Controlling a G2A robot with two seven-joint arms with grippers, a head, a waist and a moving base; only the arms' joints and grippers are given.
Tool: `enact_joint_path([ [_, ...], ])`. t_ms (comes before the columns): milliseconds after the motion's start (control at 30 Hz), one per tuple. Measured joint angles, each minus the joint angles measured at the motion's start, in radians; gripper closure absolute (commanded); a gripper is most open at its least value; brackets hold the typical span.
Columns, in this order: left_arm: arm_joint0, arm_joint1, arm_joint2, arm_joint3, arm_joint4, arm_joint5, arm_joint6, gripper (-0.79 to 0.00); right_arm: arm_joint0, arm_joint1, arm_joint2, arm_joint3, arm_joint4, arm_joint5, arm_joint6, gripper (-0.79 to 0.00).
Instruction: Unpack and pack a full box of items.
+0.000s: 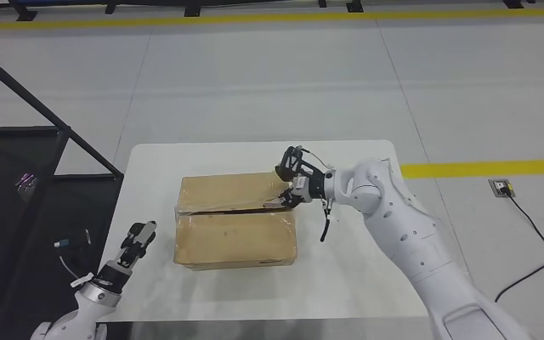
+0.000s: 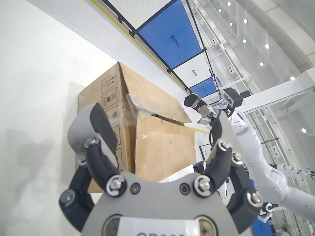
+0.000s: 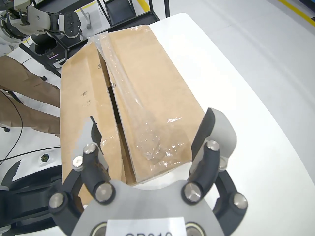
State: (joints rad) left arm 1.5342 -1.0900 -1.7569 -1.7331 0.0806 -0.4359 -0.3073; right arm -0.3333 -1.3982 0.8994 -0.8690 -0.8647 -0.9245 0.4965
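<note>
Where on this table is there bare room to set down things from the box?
Widest bare table is front right, between the box and the right edge, partly under the right arm. A narrow strip runs behind the box. Crowded: the box's right end, straddled by the right gripper, and front left by the left gripper.

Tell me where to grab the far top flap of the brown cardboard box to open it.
Grip the far flap by its free seam edge at the brown cardboard box end beside the open right gripper, coming from that end. The seam gapes there, exposing the edge, so a finger could likely slip under. Crumpled clear tape along it may slip.
</note>
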Motion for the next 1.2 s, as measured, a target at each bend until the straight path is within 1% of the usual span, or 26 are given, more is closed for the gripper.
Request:
enact_joint_path([
  [67, 0.001, 0.000, 0.000, -0.001, 0.001, 0.001, 0.001, -0.785, 0.022, -0.009, -0.020, 0.030, 0.004, -0.016, -0.004, -0.391],
  [100, 0.001, -0.001, 0.000, -0.002, 0.001, 0.001, 0.001, -0.785, 0.030, -0.013, -0.030, 0.041, 0.004, -0.023, -0.005, -0.385],
  [367, 0.000, -0.002, 0.000, -0.001, -0.001, -0.003, -0.005, -0.785, 0.093, -0.048, -0.103, 0.118, -0.008, -0.018, 0.015, -0.376],
  [533, -0.002, -0.002, -0.002, 0.003, -0.003, -0.004, -0.005, -0.785, 0.120, -0.062, -0.131, 0.154, -0.013, -0.029, 0.026, -0.372],
  [600, -0.001, -0.002, -0.004, 0.005, -0.005, -0.007, -0.004, -0.785, 0.129, -0.067, -0.141, 0.165, -0.014, -0.041, 0.028, -0.320],
  [633, -0.001, -0.002, -0.005, 0.006, -0.006, -0.007, -0.004, -0.785, 0.133, -0.069, -0.146, 0.169, -0.015, -0.046, 0.029, -0.265],
  [667, -0.001, -0.002, -0.006, 0.007, -0.007, -0.008, -0.004, -0.785, 0.137, -0.072, -0.151, 0.173, -0.017, -0.052, 0.029, -0.234],
  [700, -0.001, -0.002, -0.008, 0.008, -0.008, -0.009, -0.004, -0.785, 0.140, -0.074, -0.154, 0.176, -0.020, -0.054, 0.028, -0.160],
  [733, -0.001, -0.003, -0.009, 0.008, -0.009, -0.010, -0.004, -0.785, 0.143, -0.075, -0.157, 0.178, -0.022, -0.055, 0.026, -0.114],
  [800, 0.000, -0.003, -0.011, 0.008, -0.011, -0.012, -0.004, -0.785, 0.147, -0.078, -0.163, 0.182, -0.030, -0.056, 0.023, -0.062],
  [833, 0.001, -0.003, -0.012, 0.008, -0.013, -0.013, -0.005, -0.785, 0.149, -0.079, -0.166, 0.183, -0.033, -0.055, 0.022, -0.018],
  [867, 0.001, -0.003, -0.014, 0.008, -0.014, -0.014, -0.005, -0.785, 0.150, -0.080, -0.168, 0.183, -0.035, -0.053, 0.021, 0.000],
  [1033, 0.001, -0.003, -0.016, 0.009, -0.017, -0.018, -0.007, -0.785, 0.149, -0.082, -0.174, 0.170, -0.044, -0.050, 0.012, 0.000],
  [1200, 0.001, -0.004, -0.019, 0.013, -0.021, -0.025, -0.007, -0.785, 0.139, -0.071, -0.163, 0.122, -0.066, -0.088, -0.031, 0.000],
])
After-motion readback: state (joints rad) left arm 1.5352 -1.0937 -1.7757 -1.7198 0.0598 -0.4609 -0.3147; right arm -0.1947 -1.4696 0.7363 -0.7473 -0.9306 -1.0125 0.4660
